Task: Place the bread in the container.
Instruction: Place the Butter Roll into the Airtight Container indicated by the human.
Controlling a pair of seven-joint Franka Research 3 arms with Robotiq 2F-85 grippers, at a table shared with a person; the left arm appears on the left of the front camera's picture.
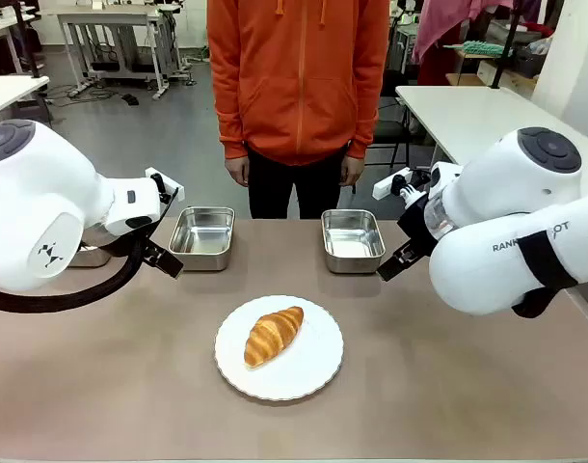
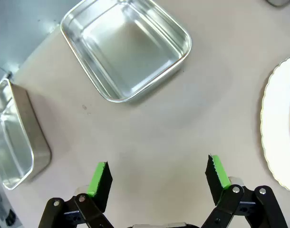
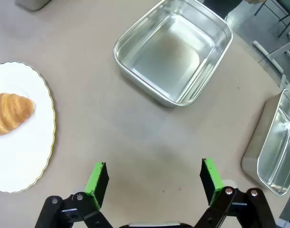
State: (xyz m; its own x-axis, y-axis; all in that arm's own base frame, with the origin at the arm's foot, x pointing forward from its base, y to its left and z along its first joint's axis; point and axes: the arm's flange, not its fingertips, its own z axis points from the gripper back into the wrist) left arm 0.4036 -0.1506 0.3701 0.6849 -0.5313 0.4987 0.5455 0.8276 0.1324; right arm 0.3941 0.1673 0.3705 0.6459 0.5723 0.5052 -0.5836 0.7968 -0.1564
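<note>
Your bread (image 1: 274,335) lies on the white plate (image 1: 318,374) near the counter's (image 1: 120,386) front edge, between both hands and touched by neither. The left hand (image 2: 158,167) and right hand (image 3: 153,166) hover released over bare counter. The left container (image 1: 202,234) and right container (image 1: 352,238) sit toward the far edge.

The bread (image 1: 273,335) lies on the plate (image 1: 318,371), in the middle of the table (image 1: 130,395) toward the robot's side. Behind the plate, well apart, stand the left container (image 1: 202,234) and the right container (image 1: 352,239). A third container (image 2: 12,142) lies to the left of the left one, a fourth container (image 3: 275,147) to the right of the right one. The person (image 1: 299,87) stands behind the far edge. The left gripper (image 2: 157,173) hangs over bare table before the left container, the right gripper (image 3: 154,178) before the right one
</note>
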